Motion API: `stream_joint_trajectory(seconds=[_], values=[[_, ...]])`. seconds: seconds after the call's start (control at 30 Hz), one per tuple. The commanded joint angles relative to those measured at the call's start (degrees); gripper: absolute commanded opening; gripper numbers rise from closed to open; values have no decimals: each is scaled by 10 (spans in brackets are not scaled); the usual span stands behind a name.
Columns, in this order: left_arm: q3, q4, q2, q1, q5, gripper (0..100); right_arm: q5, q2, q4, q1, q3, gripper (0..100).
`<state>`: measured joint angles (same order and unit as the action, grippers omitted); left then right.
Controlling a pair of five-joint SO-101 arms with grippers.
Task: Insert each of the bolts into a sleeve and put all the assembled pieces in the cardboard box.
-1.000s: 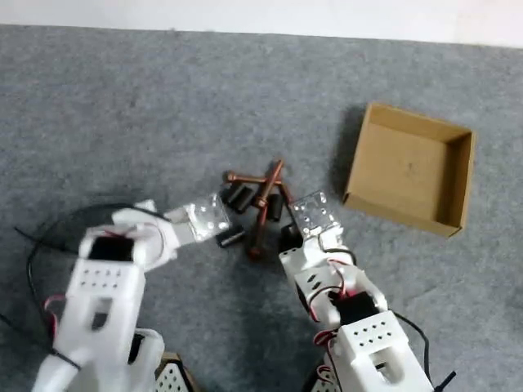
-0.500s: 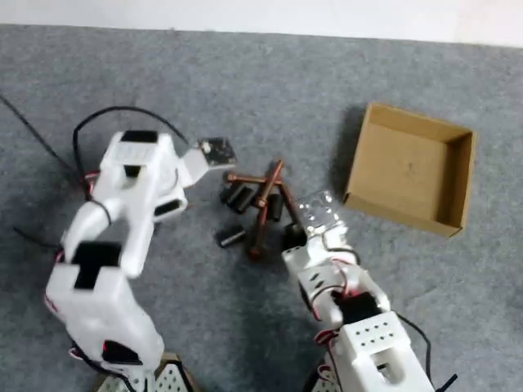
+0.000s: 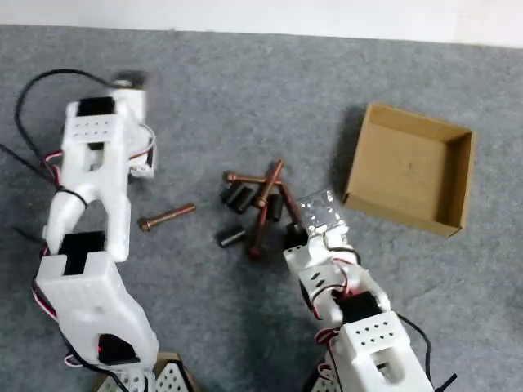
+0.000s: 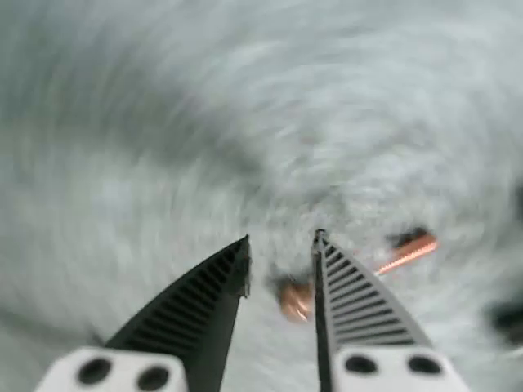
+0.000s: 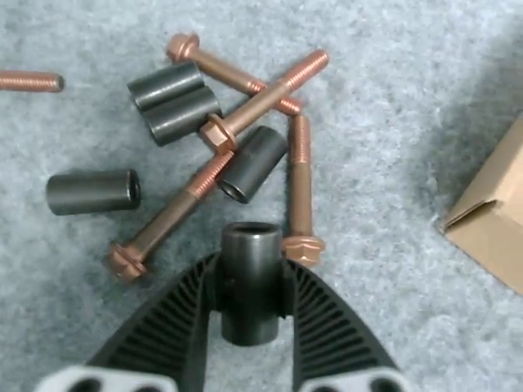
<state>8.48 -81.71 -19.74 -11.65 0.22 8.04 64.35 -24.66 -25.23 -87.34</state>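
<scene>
Black and short, one sleeve was clenched in the right gripper, its open end toward the pile. To insert well, I think the left gripper, released and empty, should take the lone bolt, left of the pile, near its head and line it with the bore. The left arm stretched to the far left. The cardboard box stood at the right.

Grey carpet under scattered bolts, sleeves, cardboard box

Lone bolt left of pile, cardboard box right
</scene>
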Motion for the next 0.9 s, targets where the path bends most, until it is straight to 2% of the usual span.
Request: stream_joint_trajectory(seconds=[0.0,0.07,0.2,0.5,0.7,0.87], values=[[26,-153,28,25,342,127,1,11,18,7,7,4],[2,-207,24,31,394,127,1,11,18,7,7,4],[-63,-182,28,40,437,130,1,11,18,7,7,4],[-73,-90,23,54,532,130,1,11,18,7,7,4],[-73,-88,23,101,603,130,26,11,19,7,7,4],[-73,-86,22,101,609,130,28,11,19,7,7,4]])
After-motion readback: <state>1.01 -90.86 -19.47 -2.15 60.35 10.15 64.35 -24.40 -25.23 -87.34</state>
